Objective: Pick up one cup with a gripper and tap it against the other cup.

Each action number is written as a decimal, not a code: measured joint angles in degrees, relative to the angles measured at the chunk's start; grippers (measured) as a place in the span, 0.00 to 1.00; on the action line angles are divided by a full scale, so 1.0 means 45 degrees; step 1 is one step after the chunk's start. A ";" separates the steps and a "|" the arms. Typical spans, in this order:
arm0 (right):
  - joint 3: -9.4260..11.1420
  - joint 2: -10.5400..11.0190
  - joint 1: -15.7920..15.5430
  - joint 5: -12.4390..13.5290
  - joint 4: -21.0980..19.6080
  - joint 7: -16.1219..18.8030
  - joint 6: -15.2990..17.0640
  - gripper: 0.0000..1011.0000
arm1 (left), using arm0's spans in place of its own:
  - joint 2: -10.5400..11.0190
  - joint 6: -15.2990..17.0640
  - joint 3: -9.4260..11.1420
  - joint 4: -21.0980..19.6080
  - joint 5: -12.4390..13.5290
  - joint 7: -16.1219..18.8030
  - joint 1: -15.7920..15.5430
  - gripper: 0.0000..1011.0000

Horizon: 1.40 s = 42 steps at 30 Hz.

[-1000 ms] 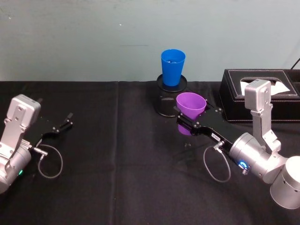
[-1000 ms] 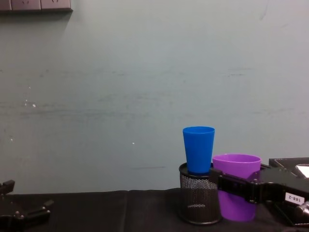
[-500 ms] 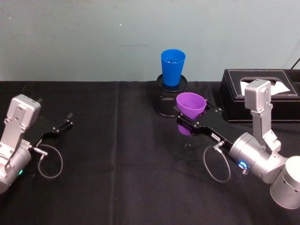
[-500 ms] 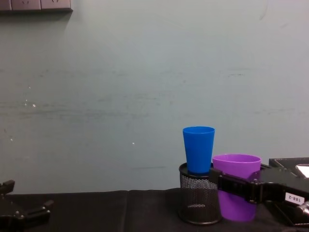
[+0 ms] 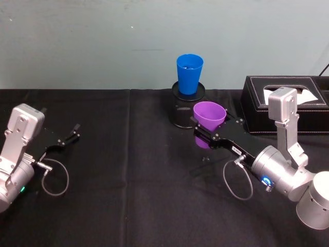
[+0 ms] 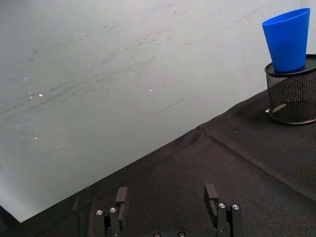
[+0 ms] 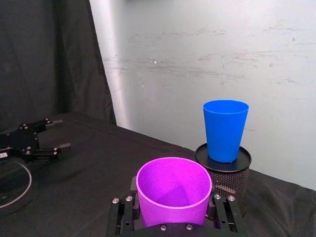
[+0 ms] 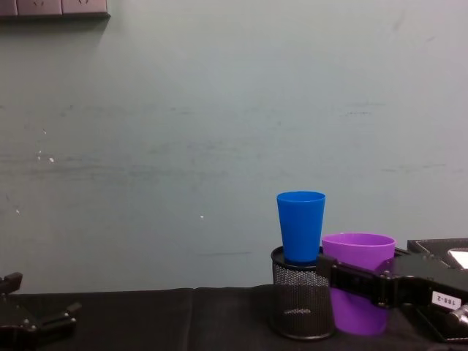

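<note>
While the left gripper (image 5: 70, 136) rests, jaws spread, the right gripper (image 5: 208, 133) pinches the purple cup (image 5: 209, 114) — near the blue cup (image 5: 189, 73).

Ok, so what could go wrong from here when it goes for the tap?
1. The bright blue plastic tumbler stands perched on the black mesh holder, so a firm tap may topple it.
2. The purple plastic tumbler in the right hand sits lower than the blue one; moving straight across would likely hit the holder instead.
</note>
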 joint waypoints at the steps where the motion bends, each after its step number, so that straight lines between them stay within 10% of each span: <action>1: 0.0000 0.0000 0.0000 0.0000 0.0000 0.0000 0.0000 0.72 | 0.0000 0.0000 0.0000 0.0000 0.0000 0.0000 -0.0001 0.99; 27: -0.0018 -0.0020 0.0045 0.0000 0.0084 0.0033 0.0012 0.72 | 0.0000 0.0001 0.0000 0.0000 0.0000 0.0000 -0.0001 0.99; 42: -0.0522 -0.0956 0.1910 -0.0542 0.2339 0.0112 0.0077 0.72 | 0.0000 0.0001 0.0000 0.0000 -0.0001 0.0000 -0.0001 0.99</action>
